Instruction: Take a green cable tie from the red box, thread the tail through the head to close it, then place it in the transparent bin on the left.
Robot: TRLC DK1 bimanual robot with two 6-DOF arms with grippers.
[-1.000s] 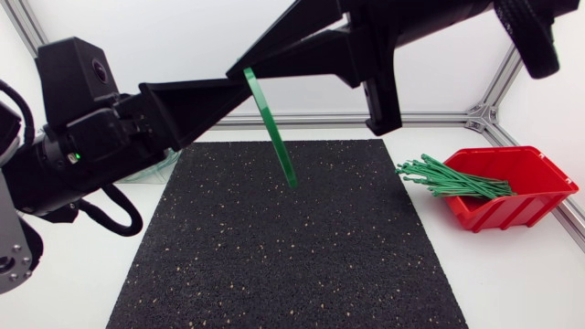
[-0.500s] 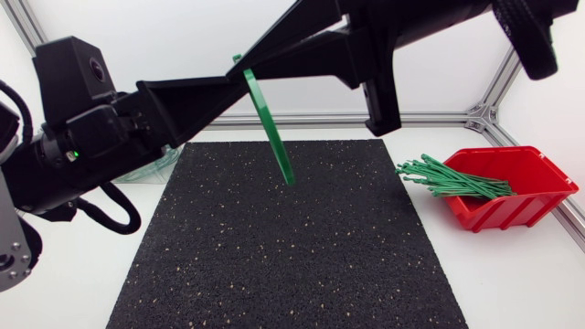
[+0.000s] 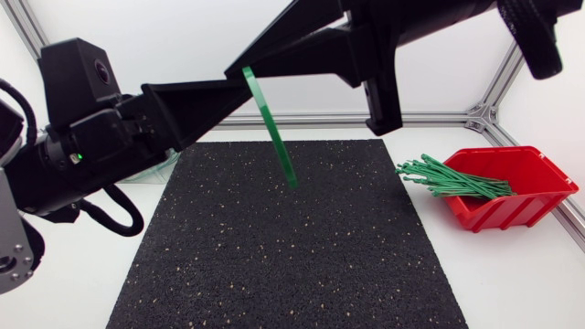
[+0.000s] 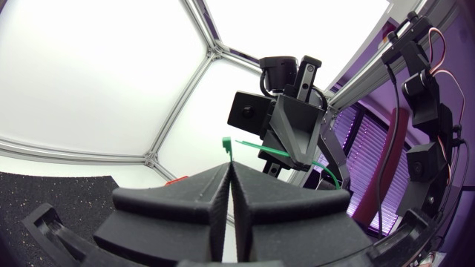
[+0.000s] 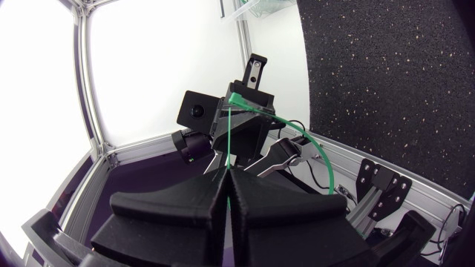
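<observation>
In the red box [image 3: 535,208] lie spares [image 3: 448,180]; left tool [image 4: 228,170], right tool [image 5: 226,173] clamp one tie [image 3: 279,137].

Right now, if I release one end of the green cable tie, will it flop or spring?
Probably spring: the cable tie bends in a smooth arc in the right wrist view, without kinks. Likely light, being a thin strip. It may slip, since the right gripper pinches only its narrow tail.

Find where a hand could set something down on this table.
Free: the mat's near half, and the white table in front of the red box. Crowded: above the mat's far edge, where left pincer and right pincer hold the cable tie; spare ties overhang the box's mouth.
</observation>
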